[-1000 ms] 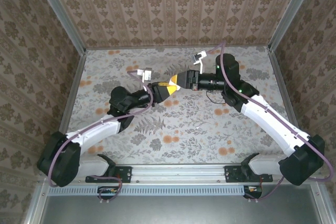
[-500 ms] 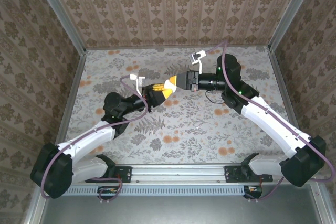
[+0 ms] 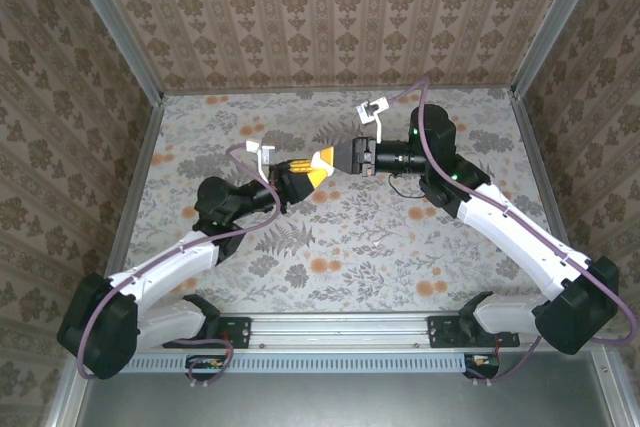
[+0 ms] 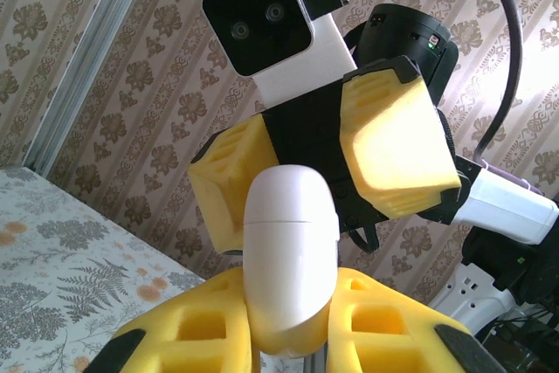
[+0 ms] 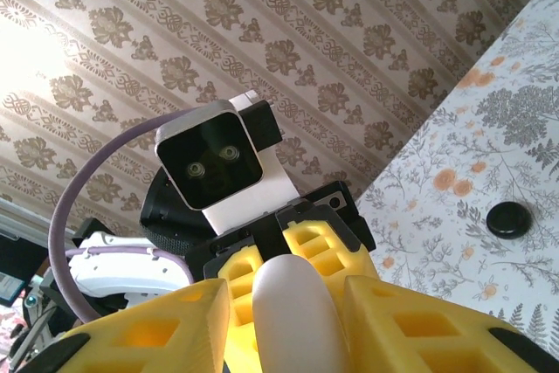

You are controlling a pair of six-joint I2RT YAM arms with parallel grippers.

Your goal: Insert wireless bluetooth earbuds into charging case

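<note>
Left wrist view shows the small glossy white plastic charging case (image 4: 289, 246) pinched by the left gripper (image 4: 288, 329), its top between the right gripper (image 4: 303, 163) fingers; whether they squeeze, I cannot tell.

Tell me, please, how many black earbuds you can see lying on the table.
0: a flat round black disc lies on the floral table, at the right edge of the right wrist view. The earbuds may be hidden from these views.

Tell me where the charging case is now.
In the left wrist view the charging case sits between the left fingers above mid-table, with the right fingers flanking its top.
</note>
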